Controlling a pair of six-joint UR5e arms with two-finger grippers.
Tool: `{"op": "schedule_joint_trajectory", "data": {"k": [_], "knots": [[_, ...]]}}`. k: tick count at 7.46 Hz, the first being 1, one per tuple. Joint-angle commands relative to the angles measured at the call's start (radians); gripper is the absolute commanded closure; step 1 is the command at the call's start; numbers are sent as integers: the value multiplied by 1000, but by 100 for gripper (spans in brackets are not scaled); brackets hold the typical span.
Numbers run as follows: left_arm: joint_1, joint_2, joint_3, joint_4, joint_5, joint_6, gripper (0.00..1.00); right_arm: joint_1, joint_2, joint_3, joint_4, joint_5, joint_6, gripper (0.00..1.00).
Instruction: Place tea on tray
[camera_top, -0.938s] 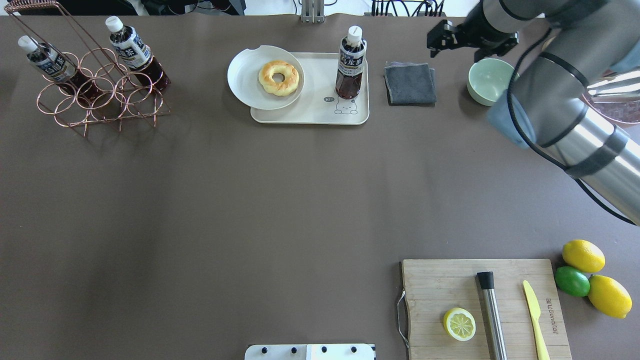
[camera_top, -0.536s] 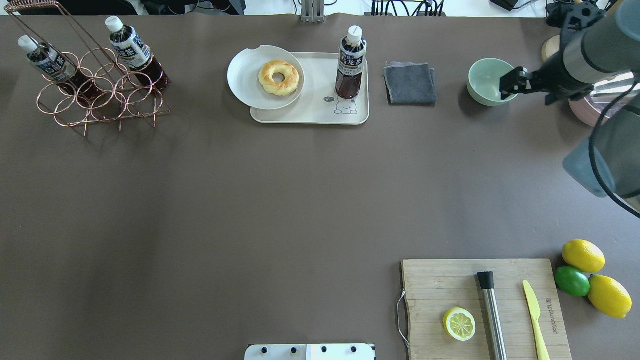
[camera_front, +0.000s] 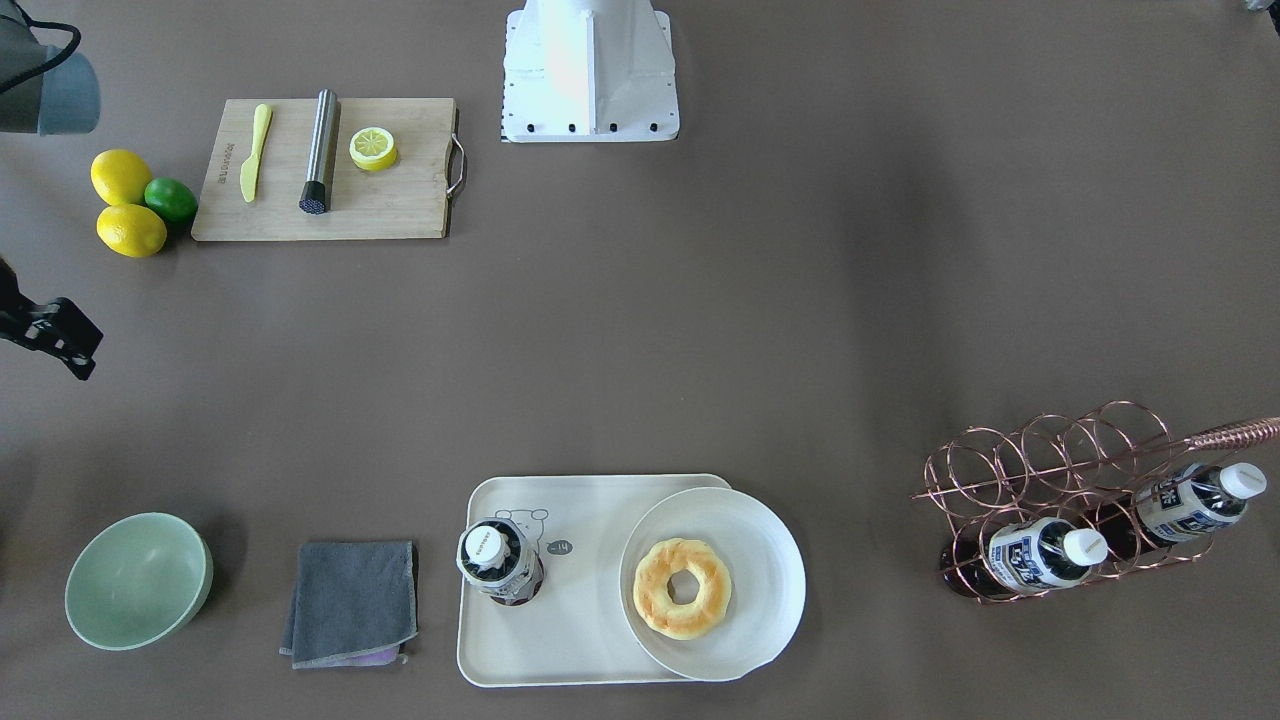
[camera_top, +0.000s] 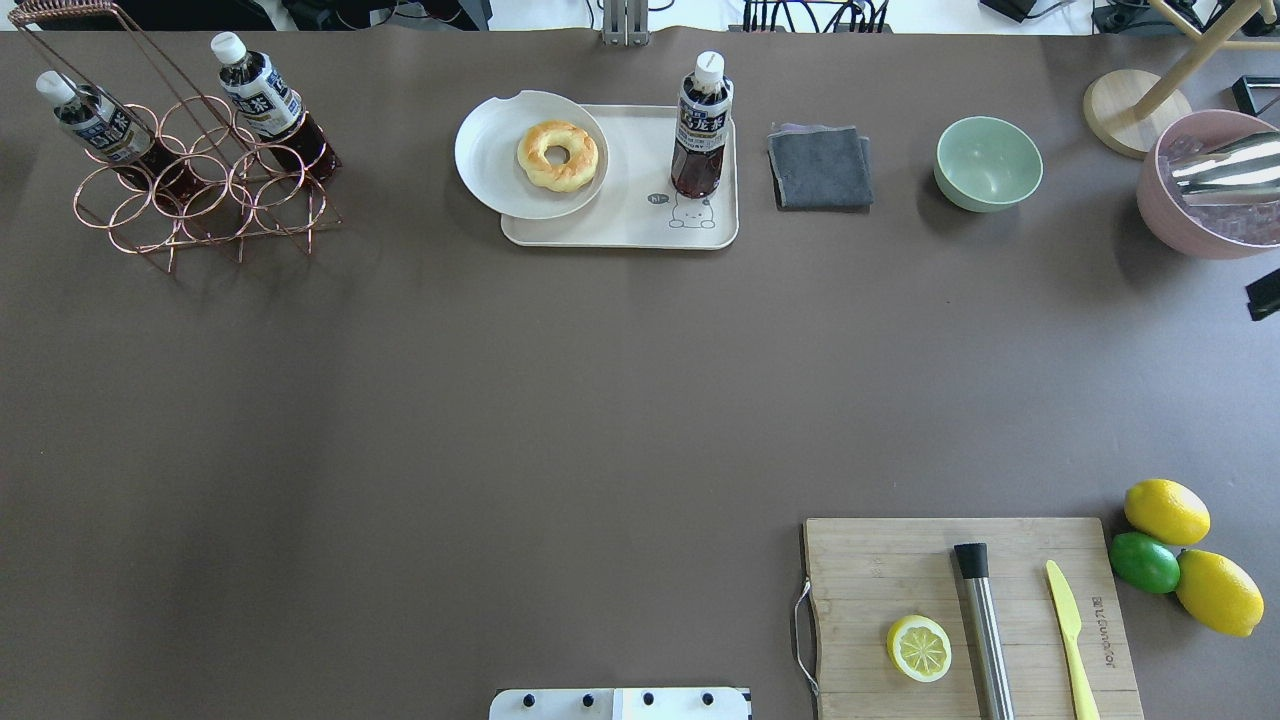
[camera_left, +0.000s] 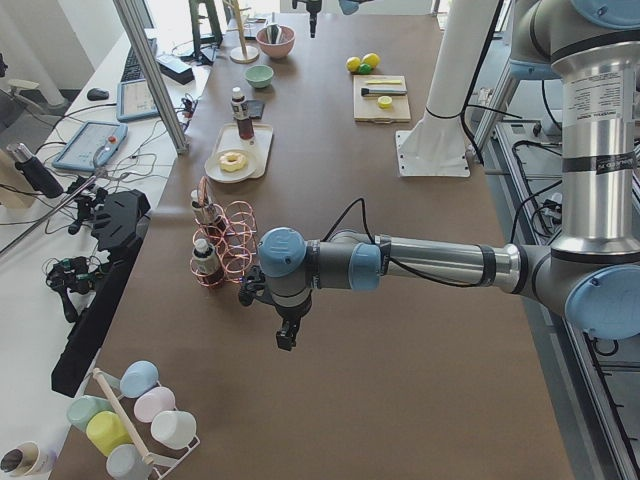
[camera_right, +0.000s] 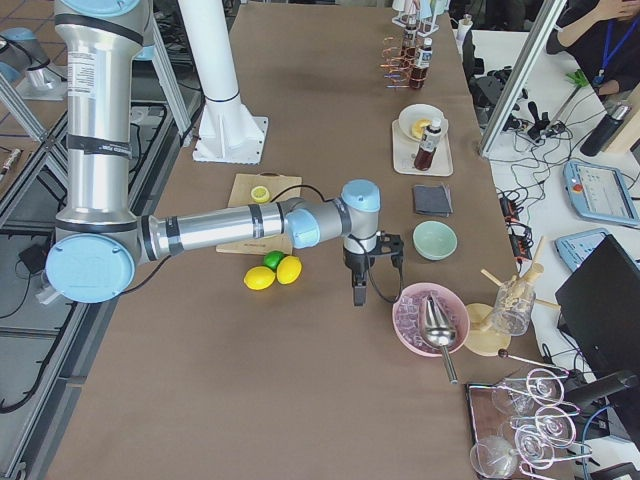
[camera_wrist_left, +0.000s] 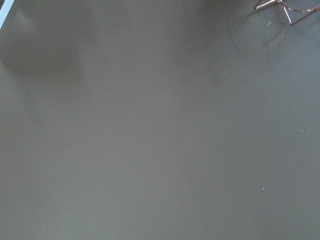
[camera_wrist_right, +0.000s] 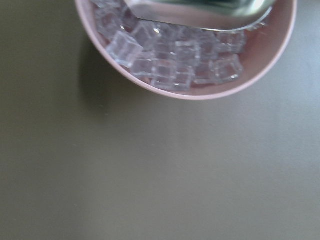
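Observation:
One tea bottle (camera_top: 700, 130) with a white cap stands upright on the cream tray (camera_top: 620, 228), beside the bear drawing; it also shows in the front view (camera_front: 500, 562) on the tray (camera_front: 570, 640). Two more identical bottles (camera_top: 100, 125) (camera_top: 265, 100) lean in the copper rack (camera_top: 200, 195). My right gripper (camera_top: 1265, 295) is only just in view at the right edge, near the pink bowl, far from the tray; I cannot tell if it is open. My left gripper (camera_left: 287, 335) hangs over bare table near the rack; I cannot tell its state.
A white plate (camera_top: 490, 160) with a doughnut overlaps the tray's left end. A grey cloth (camera_top: 820, 165), a green bowl (camera_top: 988, 162) and a pink bowl of ice (camera_top: 1160, 215) stand to the right. A cutting board (camera_top: 870, 570) and citrus fruit lie front right.
My right arm has swung from above the cloth and green bowl out to the right, almost leaving the overhead view. The tea bottle stays upright on the tray.

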Motion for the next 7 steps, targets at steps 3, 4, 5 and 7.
{"op": "schedule_joint_trajectory", "data": {"k": [3,4,5,7], "knots": [[0,6,-1,-2,0,0,2,353,-51,-191,-3,284,-462,0],[0,6,-1,0,0,0,2,395,-46,-174,-8,288,-462,0],[0,8,-1,6,0,0,2,392,-40,-175,-26,259,-462,0],[0,23,8,23,6,-1,2,391,-37,-172,-60,229,-462,0]]}}
